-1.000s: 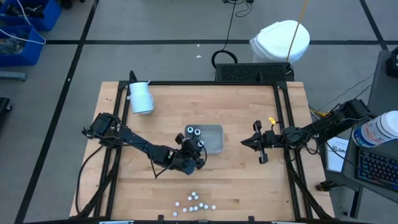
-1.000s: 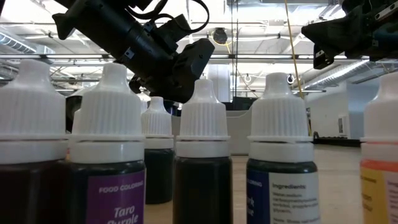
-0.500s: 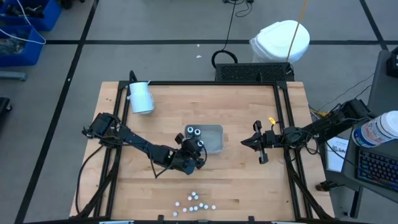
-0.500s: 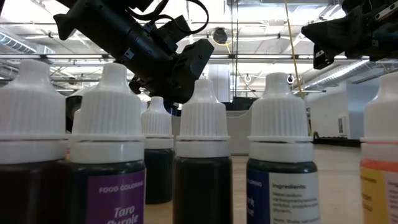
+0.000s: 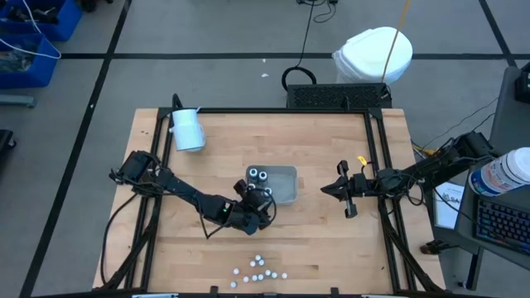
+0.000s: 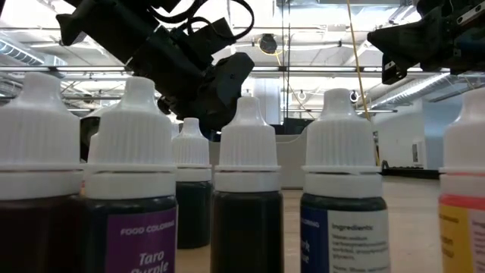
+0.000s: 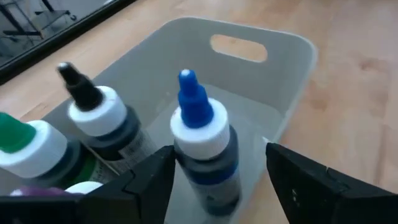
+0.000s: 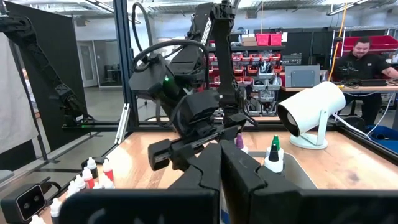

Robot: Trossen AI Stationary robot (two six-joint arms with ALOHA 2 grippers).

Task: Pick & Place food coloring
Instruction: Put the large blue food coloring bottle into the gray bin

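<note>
Roughly a quarter of the job looked done, by my reckoning. On the worktop [image 5: 331, 248] the pale grey tray [image 5: 287, 174] sat near the middle and already held about four food coloring bottles [image 5: 257, 175], crowded at its left end; the rest, a dozen or so tiny white-capped bottles [image 5: 259, 270], stood in a loose cluster near the front edge, well apart from the tray and still to be moved. A large white cylinder [image 5: 187, 129] lay at the far left corner, no part of the work. Left tool [image 5: 258, 204] hung at the tray's near left corner; in its wrist view the fingers [image 7: 149, 180] stood wide on either side of a blue-tipped bottle [image 7: 202, 149] without touching it, so I judged that bottle just set down upright inside the tray and the tool holding nothing. Right tool [image 5: 339, 189] waited over the worktop's right side, fingers pressed together, empty. The bottles themselves: small, round, dark-bodied, each with a white collar and a narrow dropper tip. Beside the blue-tipped bottle in the tray stood a black-tipped one [image 7: 99, 115] and a green-tipped one [image 7: 28, 140], touching or nearly so. Up close in the low view the waiting ones wore ribbed white caps [image 6: 248, 144] over dark liquid; one label [image 6: 140, 243] read "Taro".
</note>
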